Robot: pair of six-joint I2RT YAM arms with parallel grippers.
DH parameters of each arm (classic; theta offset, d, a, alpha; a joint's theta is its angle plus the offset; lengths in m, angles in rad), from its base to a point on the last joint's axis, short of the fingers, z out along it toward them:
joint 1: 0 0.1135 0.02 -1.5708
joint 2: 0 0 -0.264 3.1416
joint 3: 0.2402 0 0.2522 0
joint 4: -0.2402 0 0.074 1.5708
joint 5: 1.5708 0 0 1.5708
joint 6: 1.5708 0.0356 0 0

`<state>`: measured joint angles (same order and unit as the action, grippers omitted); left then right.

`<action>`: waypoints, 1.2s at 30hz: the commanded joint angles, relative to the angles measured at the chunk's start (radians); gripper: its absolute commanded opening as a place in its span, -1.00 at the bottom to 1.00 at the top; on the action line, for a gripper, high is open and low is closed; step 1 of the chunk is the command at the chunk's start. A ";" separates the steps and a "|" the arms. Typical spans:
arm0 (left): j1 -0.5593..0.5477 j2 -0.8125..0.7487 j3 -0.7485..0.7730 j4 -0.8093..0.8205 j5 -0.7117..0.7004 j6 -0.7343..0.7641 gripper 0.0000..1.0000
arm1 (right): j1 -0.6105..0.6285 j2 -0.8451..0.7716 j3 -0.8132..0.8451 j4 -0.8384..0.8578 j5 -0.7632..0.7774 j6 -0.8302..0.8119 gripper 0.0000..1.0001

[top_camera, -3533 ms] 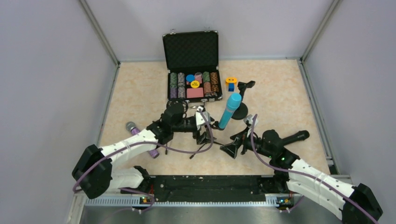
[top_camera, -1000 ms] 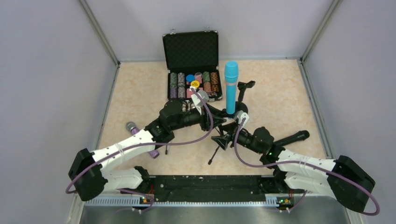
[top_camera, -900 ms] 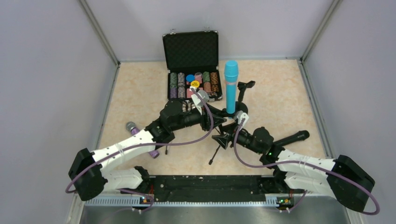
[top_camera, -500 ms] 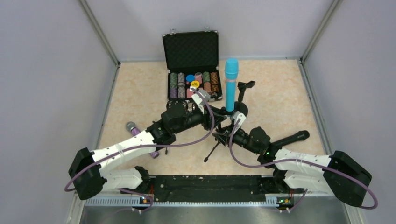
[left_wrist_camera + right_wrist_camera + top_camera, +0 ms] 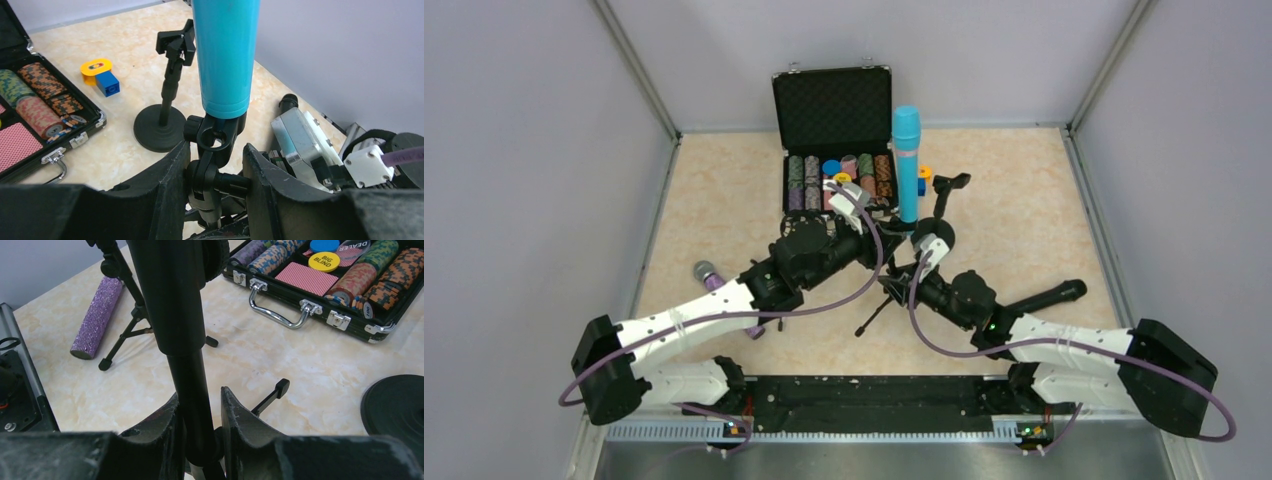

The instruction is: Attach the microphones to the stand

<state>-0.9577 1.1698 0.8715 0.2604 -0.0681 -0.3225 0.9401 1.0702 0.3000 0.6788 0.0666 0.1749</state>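
Purple microphone (image 5: pixel 97 317): lies flat on the table (image 5: pixel 724 190) on the left arm's side, partly under that forearm in the overhead view. Its long axis slants from the near butt end to the head farther left. Nothing grips it.
Spare tripod legs (image 5: pixel 125 335): stand just beside the purple microphone's butt end. Their top is cut off by the frame.
Black microphone (image 5: pixel 1049 296): lies flat on the right arm's side, well apart from both grippers. Its long axis points away toward the far right.
Right gripper (image 5: pixel 199 395): nearly closed around the lower pole of the tripod stand (image 5: pixel 172 315), one finger against each side.
Left gripper (image 5: pixel 216 150): sits higher on the same stand, its fingers part-way open and clamped across the swivel joint just under the clip (image 5: pixel 220 132).
Cyan microphone (image 5: pixel 227 55): seated butt-down in that clip. Its long axis is upright and in line with the pole, directly above the left fingers.
Round-base stand (image 5: pixel 160 125): just beyond the held stand, near the open poker-chip case (image 5: pixel 832 105). Its clip is empty.
Governing relation (judgement): both grippers are stacked along one vertical axis, so letting go calls for the stand to be settled on its feet first, and whether all feet touch cannot be told. After that, the purple microphone is nearer the left arm and the black one nearer the right.
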 commanded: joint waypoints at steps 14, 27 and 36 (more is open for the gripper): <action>-0.006 -0.104 0.074 0.193 -0.169 0.060 -1.00 | 0.008 0.044 0.017 -0.074 0.194 0.119 -1.00; 0.009 -0.149 0.124 0.016 0.490 0.267 -1.00 | -0.039 -0.015 -0.080 0.035 -0.101 0.104 -1.00; 0.017 -0.221 0.111 -0.041 0.758 0.299 -1.00 | -0.075 -0.032 -0.102 0.067 -0.318 0.053 -1.00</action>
<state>-0.9215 1.0546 0.9089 0.0948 0.4084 -0.0624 0.9115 1.0271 0.2150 0.8082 -0.2218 0.1825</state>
